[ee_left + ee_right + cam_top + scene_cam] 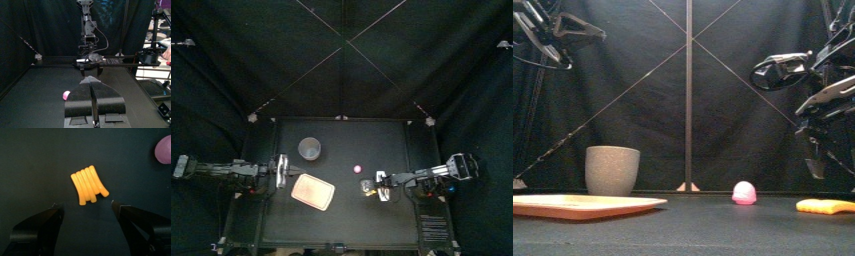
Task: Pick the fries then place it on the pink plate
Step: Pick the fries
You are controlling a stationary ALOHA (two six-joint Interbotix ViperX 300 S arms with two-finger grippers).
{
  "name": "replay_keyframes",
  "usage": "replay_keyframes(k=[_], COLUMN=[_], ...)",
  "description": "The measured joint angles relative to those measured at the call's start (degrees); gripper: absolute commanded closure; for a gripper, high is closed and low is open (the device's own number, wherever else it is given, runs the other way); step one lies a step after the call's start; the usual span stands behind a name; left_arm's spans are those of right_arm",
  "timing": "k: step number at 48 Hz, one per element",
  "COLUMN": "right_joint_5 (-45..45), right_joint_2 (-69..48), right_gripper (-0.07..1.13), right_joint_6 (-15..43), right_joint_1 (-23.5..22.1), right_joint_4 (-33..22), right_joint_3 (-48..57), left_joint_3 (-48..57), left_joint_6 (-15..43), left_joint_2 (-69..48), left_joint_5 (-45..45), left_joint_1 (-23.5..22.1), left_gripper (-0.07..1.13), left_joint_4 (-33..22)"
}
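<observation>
Seeing the fries (89,185) lying flat at the right front, well apart from the pink plate (580,205) over on the left. Got the right gripper (87,205) hovering straight above them, jaws spread wide, touching nothing. Left gripper (92,81) up high near the plate, pinched together, seemingly empty. Also a grey cup (612,170) behind the plate, small pink toy (744,193) in the middle.
</observation>
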Motion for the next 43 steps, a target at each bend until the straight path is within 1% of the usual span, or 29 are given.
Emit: replay_keyframes(k=[7, 13, 18, 31, 35, 40, 41, 43], right_joint_5=[0.35, 0.44, 0.44, 0.35, 0.35, 0.53, 0.44, 0.44], right_joint_2=[3.52, 6.77, 9.32, 13.89, 13.97, 14.06, 13.97, 13.97], right_gripper=[0.00, 0.00, 0.00, 0.03, 0.09, 0.23, 0.28, 0.35], right_joint_6=[-0.97, -1.05, -1.14, -1.14, -1.14, -1.14, -1.14, -1.23], right_joint_1=[0.18, 0.26, 0.44, 0.35, 0.35, 0.35, 0.26, 0.35], right_joint_4=[-3.87, -5.71, -6.06, -3.78, -3.25, -2.02, -1.76, -1.58], right_joint_3=[-1.76, -3.78, -4.92, -6.42, -6.42, -6.42, -6.50, -6.50], left_joint_3=[0.26, 0.97, 1.41, 1.67, 1.67, 1.67, 1.67, 1.67], left_joint_6=[0.00, 0.00, -0.09, 0.00, 0.00, 0.00, 0.00, 0.00], left_joint_2=[0.00, 0.00, -0.09, 0.00, 0.00, 0.00, 0.00, 0.00], left_joint_5=[-0.09, 0.00, -0.09, -0.09, -0.09, -0.09, -0.09, -0.09], left_joint_1=[0.00, 0.00, 0.00, 0.18, 0.18, 0.26, 0.18, 0.26], left_gripper=[1.07, 1.07, 1.07, 1.07, 1.07, 1.07, 1.07, 1.07], left_joint_4=[0.00, 0.00, 0.00, 0.00, 0.00, 0.00, 0.00, 0.00])
